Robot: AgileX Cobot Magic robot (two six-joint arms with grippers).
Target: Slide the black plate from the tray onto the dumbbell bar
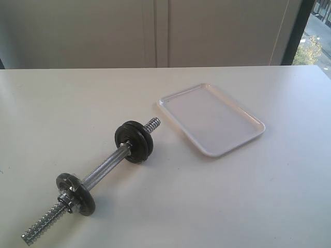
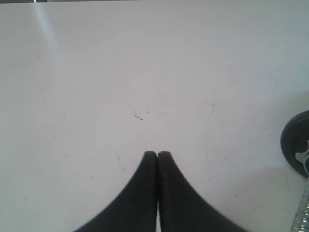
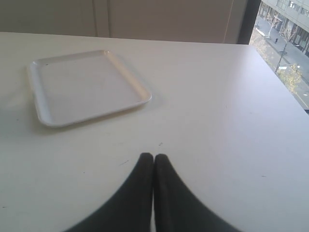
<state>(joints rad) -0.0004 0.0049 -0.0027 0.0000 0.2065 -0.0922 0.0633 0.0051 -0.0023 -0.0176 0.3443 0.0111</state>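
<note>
1. The tray (image 1: 243, 135) is set on the desk (image 1: 248, 196) right of the middle, with its long sides run slantwise. Its whole floor is seen bare and white, out to the low rim.
2. The black plate (image 1: 148, 146) is found off the tray and on the dumbbell bar (image 1: 103, 168). It is threaded on near the far end and pressed face to face against a grey-black disc (image 1: 128, 135). The seam between the two is hard to make out.
3. The plate is stood on edge on the desk. Its faces are turned along the bar, so the axis of its hole is shared with the rod.
4. The bar is laid flat with its long axis diagonal, from near-left to far-right. The short far threaded end is pointed toward the left corner of the tray, near it but apart.
5. A second grey-black disc (image 1: 77, 192) is carried near the other end and backed by a chrome collar nut (image 1: 66, 199). A long run of thread is left bare beyond it.
6. The left claw (image 2: 157, 153) is seen pinched fully together above bare desk, with nothing between its fingers. The nut-end disc is caught at the edge of its view.
7. The right claw (image 3: 153, 155) is likewise pressed together and nothing is gripped. It is held over the desk well short of the tray.
</note>
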